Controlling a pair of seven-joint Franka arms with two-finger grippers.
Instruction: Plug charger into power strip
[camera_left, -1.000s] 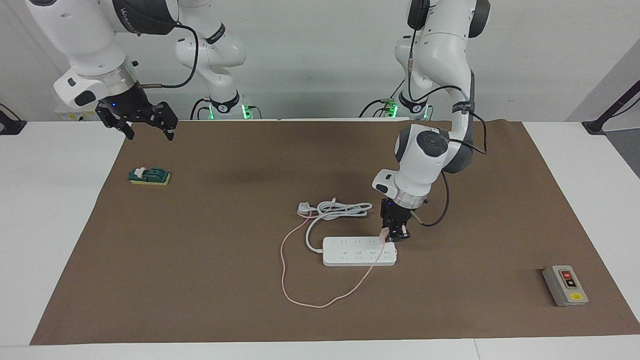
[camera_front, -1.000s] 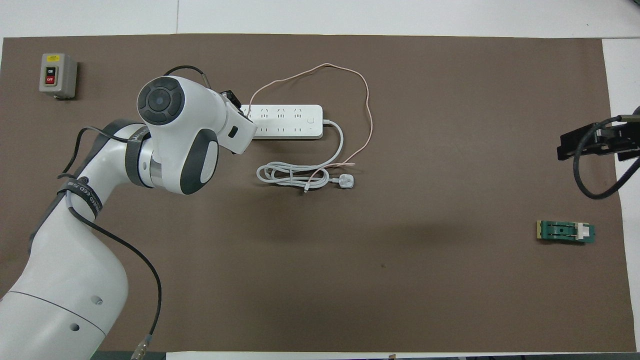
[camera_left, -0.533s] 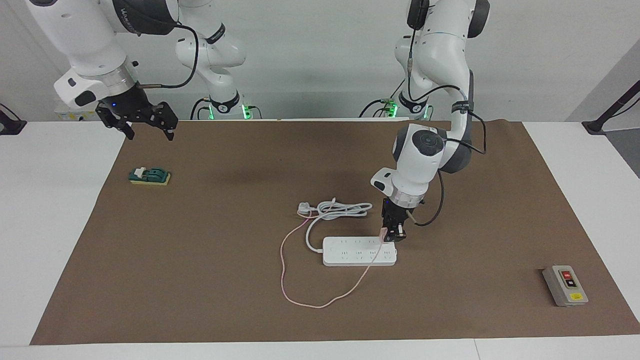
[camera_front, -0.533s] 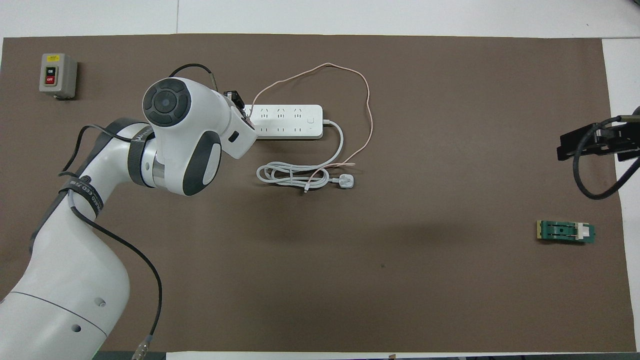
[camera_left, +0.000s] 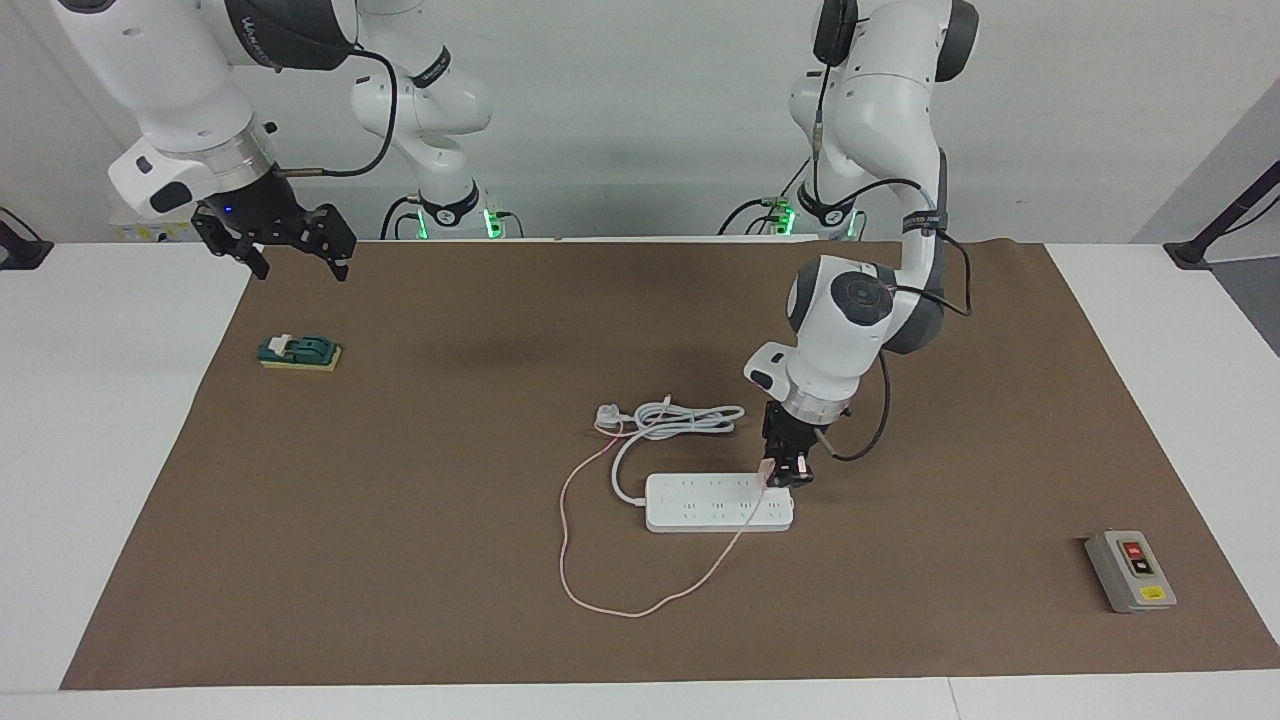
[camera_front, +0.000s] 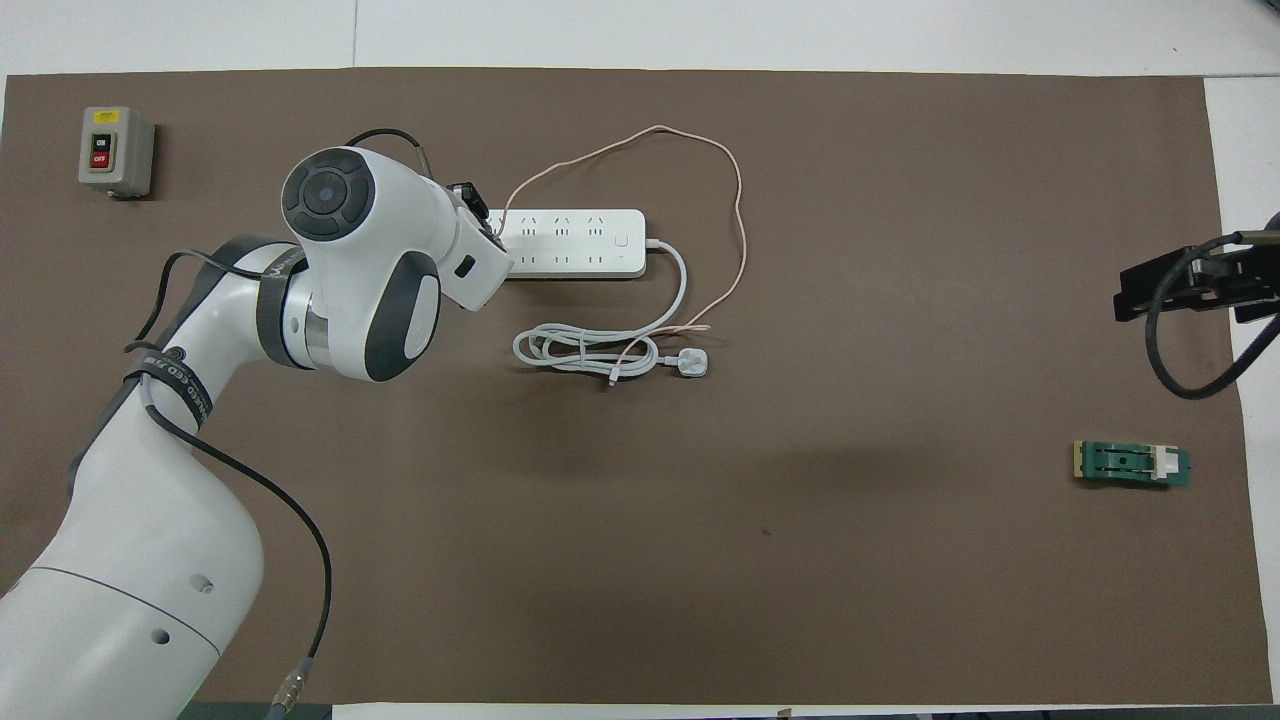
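The left gripper (camera_left: 784, 474) is clamped tight on the charger (camera_left: 767, 470), a small pale pink cube, and holds it right at the power strip (camera_left: 718, 502), on the strip's end toward the left arm's side of the table and on the socket row nearer the robots. Whether the charger is seated in a socket cannot be told.

The right gripper (camera_left: 288, 243) hangs with its jaws spread wide and nothing in them, over the brown mat's (camera_left: 400, 560) corner at about 10 o'clock in the facing view; that arm waits.

The facing view shows the fingers and the pink cube between them. In the overhead view the left arm's wrist covers that end of the strip, so the charger cannot be seen there.

The power strip is a flat white bar with two socket rows, lying near the mat's middle. The charger's thin pink cable (camera_left: 600, 560) runs off the strip, loops farther from the robots, then back to the coiled white cord (camera_left: 690, 420) and its white plug (camera_left: 606, 414).
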